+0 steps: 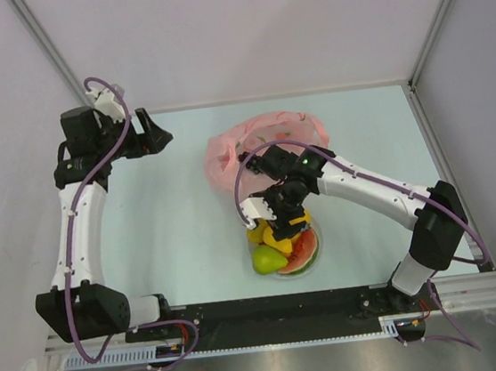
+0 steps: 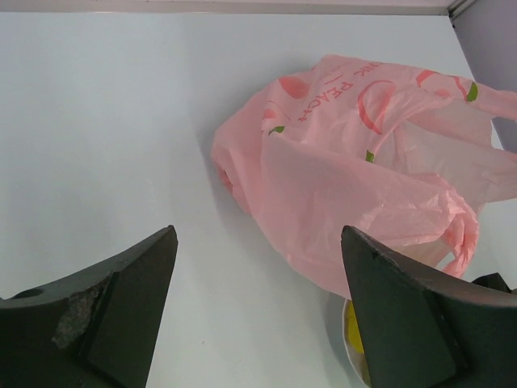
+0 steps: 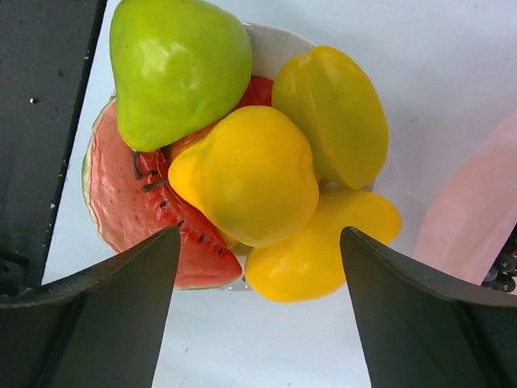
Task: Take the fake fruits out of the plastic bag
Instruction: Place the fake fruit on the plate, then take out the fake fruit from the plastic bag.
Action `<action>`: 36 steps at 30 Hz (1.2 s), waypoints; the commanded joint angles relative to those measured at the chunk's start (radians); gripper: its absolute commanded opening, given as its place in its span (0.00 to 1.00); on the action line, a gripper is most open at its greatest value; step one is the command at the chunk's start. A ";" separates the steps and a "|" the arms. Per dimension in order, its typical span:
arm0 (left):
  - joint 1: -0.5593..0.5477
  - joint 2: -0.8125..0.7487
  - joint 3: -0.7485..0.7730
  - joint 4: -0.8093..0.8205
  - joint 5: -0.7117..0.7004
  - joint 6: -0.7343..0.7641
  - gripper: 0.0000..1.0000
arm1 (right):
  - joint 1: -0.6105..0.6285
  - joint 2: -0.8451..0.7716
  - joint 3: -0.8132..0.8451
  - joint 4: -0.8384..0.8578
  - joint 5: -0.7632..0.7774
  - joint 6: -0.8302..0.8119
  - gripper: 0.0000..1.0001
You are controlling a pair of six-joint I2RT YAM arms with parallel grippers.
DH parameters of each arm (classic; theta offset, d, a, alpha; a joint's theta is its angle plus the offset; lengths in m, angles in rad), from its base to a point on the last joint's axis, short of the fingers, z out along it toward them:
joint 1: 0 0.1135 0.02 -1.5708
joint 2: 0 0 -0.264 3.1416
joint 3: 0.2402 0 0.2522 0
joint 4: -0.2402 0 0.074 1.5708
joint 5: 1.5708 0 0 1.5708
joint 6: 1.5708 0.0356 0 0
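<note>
I judge the task nearly done: the green pear (image 3: 178,69), yellow pear (image 3: 246,174), mango pieces (image 3: 335,113) and watermelon slice (image 3: 137,218) lie piled on the white plate (image 3: 279,36). I see dark grapes at the edge of the pink plastic bag (image 2: 347,178) just beside the plate. My right gripper (image 3: 258,238) hangs over the pile, fingers apart, holding nothing. My left gripper (image 2: 258,242) is well apart from it, fingers wide too.

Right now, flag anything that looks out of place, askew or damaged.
The fake fruits are heaped on the small white plate, the watermelon slice covering its rim, so the pile looks precarious. The pink bag lies crumpled, nothing spilled. One finger of the left gripper shows a scuffed patch.
</note>
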 commanded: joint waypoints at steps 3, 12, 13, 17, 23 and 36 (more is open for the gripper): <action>-0.024 0.013 0.039 0.017 0.025 -0.027 0.88 | -0.016 -0.117 0.014 0.049 -0.008 -0.012 0.87; -0.070 -0.093 0.007 0.062 0.383 0.117 0.89 | -0.220 -0.179 0.163 0.227 -0.014 0.212 0.76; -0.108 -0.097 0.013 0.011 0.408 0.180 0.90 | -0.282 -0.173 0.166 0.251 -0.022 0.250 0.75; -0.182 -0.074 0.068 -0.193 0.482 0.329 0.90 | -0.393 -0.118 0.178 0.385 -0.045 0.461 0.70; -0.346 -0.027 0.070 -0.273 0.392 0.342 0.86 | -0.415 0.005 0.241 0.500 -0.095 0.693 0.51; -0.472 0.147 0.078 -0.067 0.003 0.245 0.55 | -0.350 0.298 0.289 0.534 -0.059 0.634 0.68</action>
